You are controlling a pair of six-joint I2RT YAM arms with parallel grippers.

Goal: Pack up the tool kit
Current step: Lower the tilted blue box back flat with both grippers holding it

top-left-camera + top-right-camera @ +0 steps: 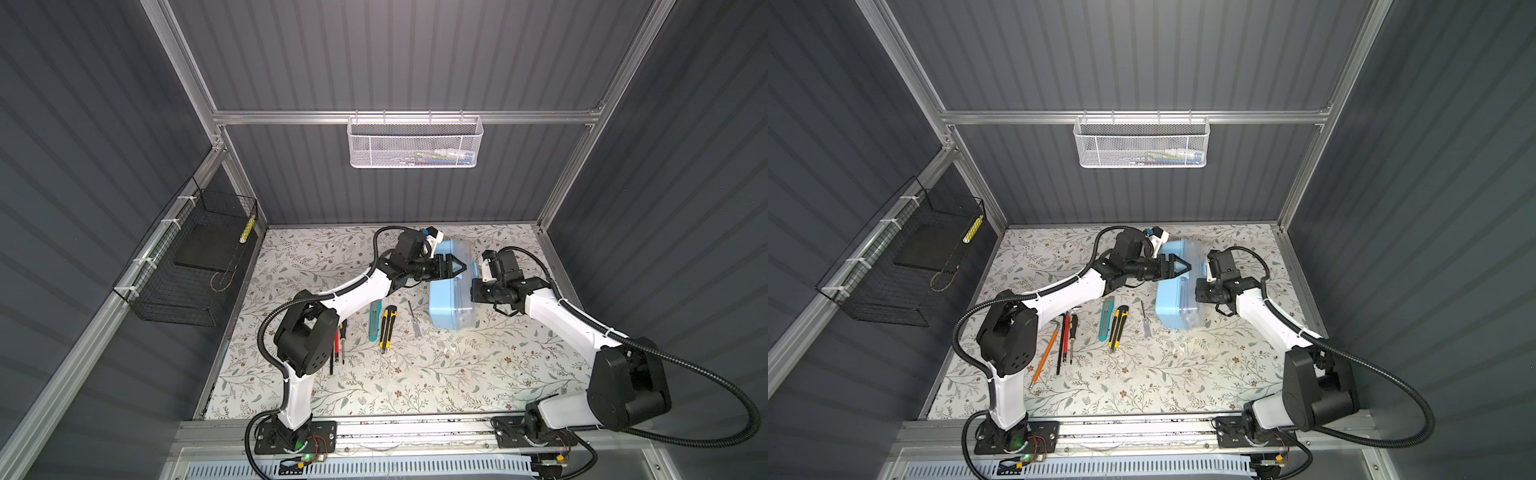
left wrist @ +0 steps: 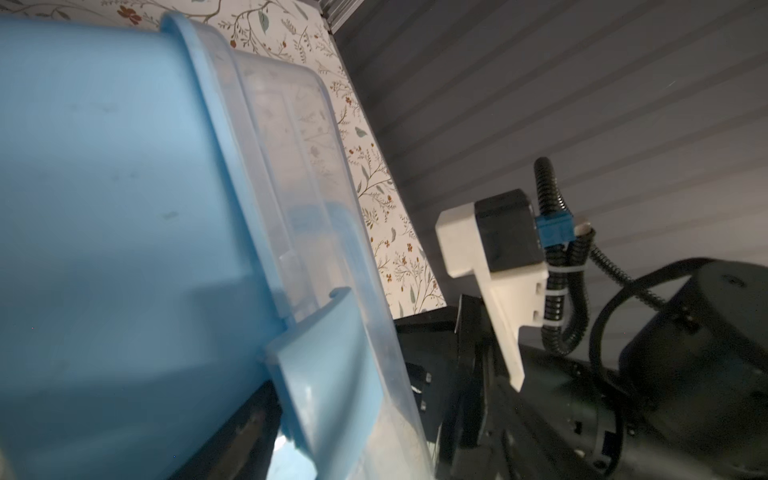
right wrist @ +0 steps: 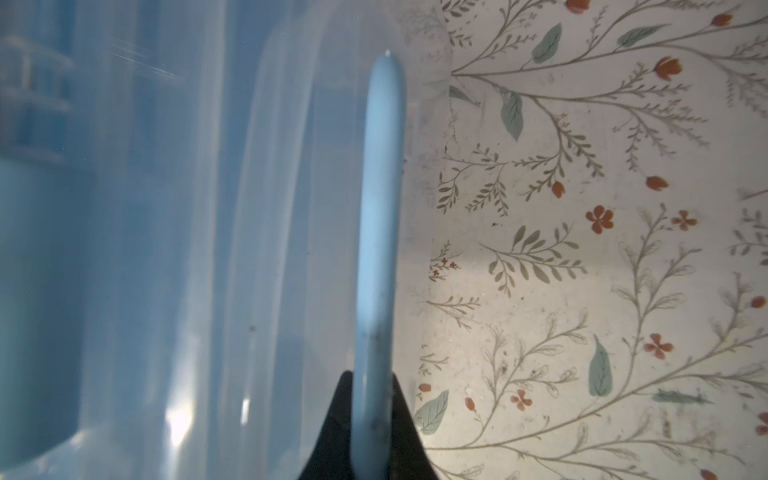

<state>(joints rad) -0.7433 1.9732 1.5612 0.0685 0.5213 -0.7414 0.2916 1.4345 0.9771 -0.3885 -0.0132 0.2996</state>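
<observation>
Blue handle sits pinched in the closed right gripper, box tipped lid-rightward on the far mat, long axis far-to-near, left gripper wide-jawed, gripping nothing visible, at its blue flank, loose tools leftward, nearer that arm.

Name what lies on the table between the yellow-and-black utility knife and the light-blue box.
One slim silvery tool lies there, apart from both the knife and the box. The rest of that stretch is bare table. Both top views show it.
</observation>
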